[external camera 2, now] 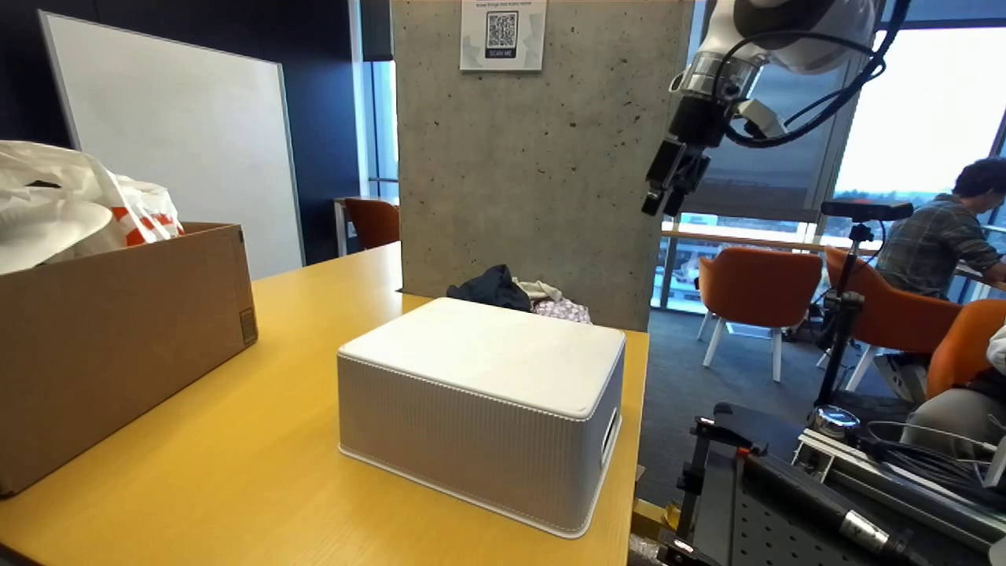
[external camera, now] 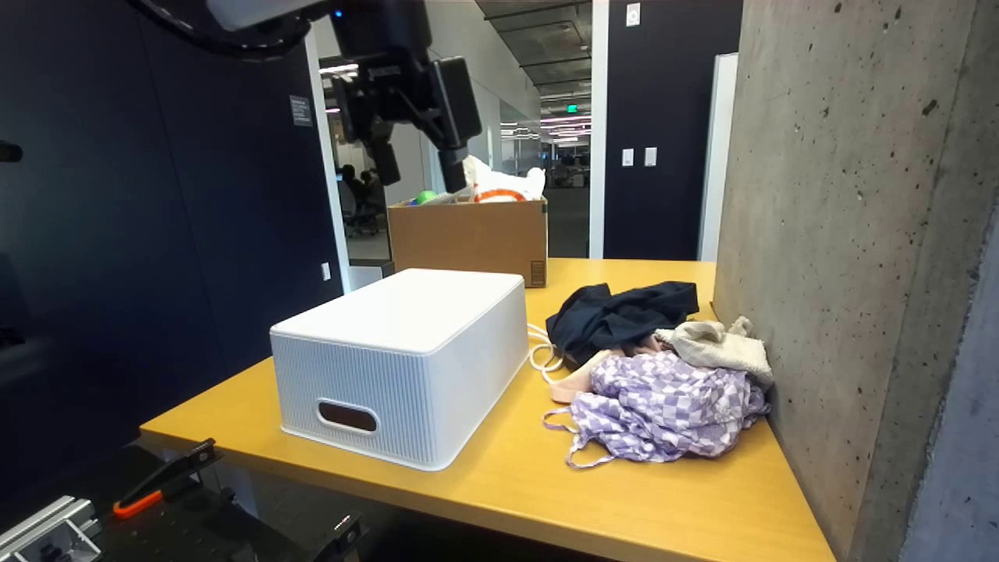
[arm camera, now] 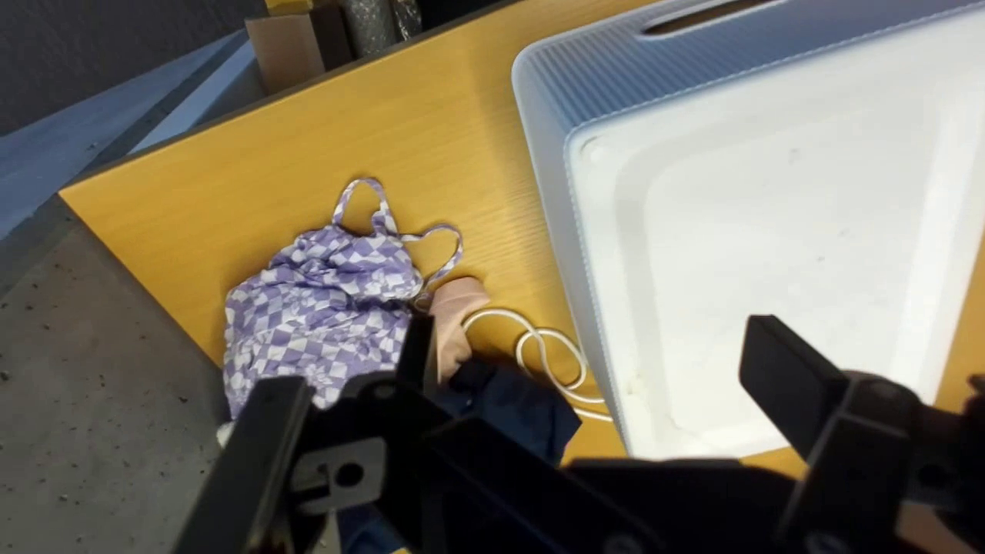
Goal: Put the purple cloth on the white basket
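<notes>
While a dark wall [external camera: 94, 195] closes off the left of the room, a black platform [external camera: 195, 515] sits at the near left, beside the near edge of the yellow wooden surface [external camera: 546, 484] that stretches right. Well above that surface hangs the hand [external camera: 419, 168], its jaws spread wide. Lower down stands the white basket [external camera: 402, 375], a flat white face upward, its sides finely ribbed, with a rounded handle slot low in its near side. Past it, on the far part of the surface, a cardboard box [external camera: 468, 238] holds a white bag [external camera: 507, 183] with an orange marking. Farther off, a passage [external camera: 568, 211] with strips of ceiling light opens beside a second dark wall [external camera: 671, 211] with white switch plates [external camera: 627, 157]. Right of the basket a white cord [arm camera: 495, 312] curls on the surface, followed by a heap of fabric: a navy cloth [external camera: 624, 312] on the far side, a pink cloth [external camera: 577, 382] at its near left, and a cream cloth [external camera: 722, 350] toward the right. On the near side of that heap lies the purple cloth [external camera: 671, 406], resting on the surface apart from the basket. It is checked in purple and white, bunched and deeply wrinkled, with thin straps [arm camera: 383, 222] looping out at its left. Close to its right rises a concrete pillar [external camera: 843, 257].
</notes>
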`<action>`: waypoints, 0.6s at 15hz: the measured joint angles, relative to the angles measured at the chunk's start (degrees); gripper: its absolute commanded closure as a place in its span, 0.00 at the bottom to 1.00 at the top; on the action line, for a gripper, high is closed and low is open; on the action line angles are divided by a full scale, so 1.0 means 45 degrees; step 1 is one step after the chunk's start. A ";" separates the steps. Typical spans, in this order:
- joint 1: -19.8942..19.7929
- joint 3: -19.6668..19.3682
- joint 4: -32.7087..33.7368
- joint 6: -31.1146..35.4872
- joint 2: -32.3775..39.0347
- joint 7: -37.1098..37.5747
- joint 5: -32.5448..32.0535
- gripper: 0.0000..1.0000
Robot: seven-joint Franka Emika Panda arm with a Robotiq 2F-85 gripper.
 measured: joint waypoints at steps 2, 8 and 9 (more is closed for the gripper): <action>-0.0298 -0.0496 0.0731 0.0000 0.0624 -0.0298 0.0347 0.00; -0.1169 -0.2016 0.2569 0.0031 0.2910 -0.2632 0.2359 0.00; -0.1237 -0.2057 0.2919 0.0038 0.3568 -0.3072 0.2841 0.00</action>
